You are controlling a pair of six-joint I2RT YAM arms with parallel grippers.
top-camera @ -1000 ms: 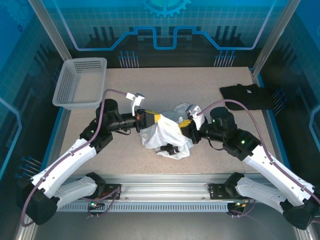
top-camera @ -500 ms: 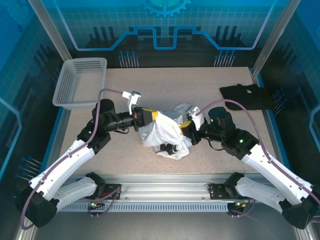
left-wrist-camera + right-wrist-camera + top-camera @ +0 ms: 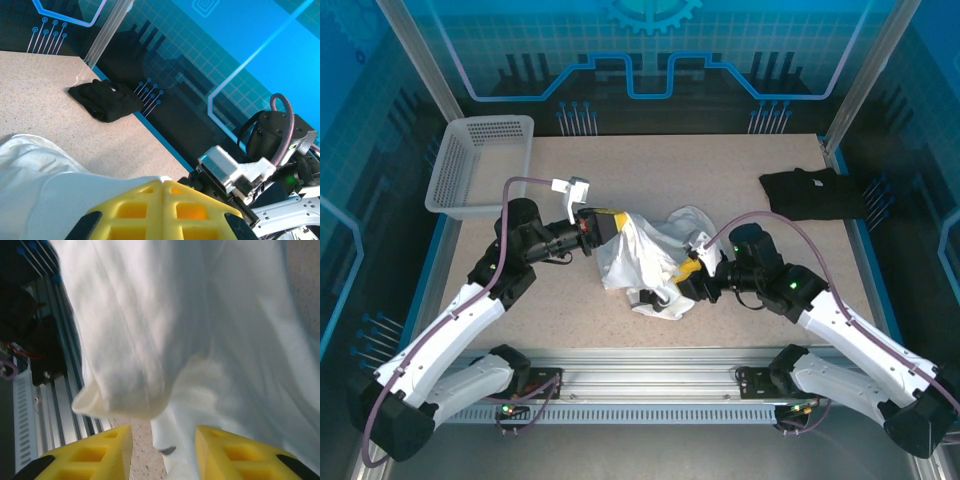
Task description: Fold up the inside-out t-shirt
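Note:
The inside-out t-shirt [image 3: 645, 258] is a crumpled white bundle in the middle of the table. My left gripper [image 3: 617, 222] is shut on its upper left edge and holds that edge well off the table. In the left wrist view the yellow fingers [image 3: 200, 210] meet, and a sliver of white cloth [image 3: 55, 180] sits pinched at their tips. My right gripper [image 3: 683, 277] stands open at the shirt's lower right side. In the right wrist view its fingers [image 3: 100, 450] are apart, with hanging folds of the shirt [image 3: 175, 315] just beyond them and nothing held.
A white mesh basket [image 3: 480, 165] stands at the back left corner. A black folded garment [image 3: 815, 192] lies at the back right, also seen as the dark garment [image 3: 105, 100] in the left wrist view. The metal rail [image 3: 640, 385] runs along the table's near edge.
The right gripper has opened and let go of the shirt, dropping toward the near side. The left gripper has pulled its held edge left and toward the back.

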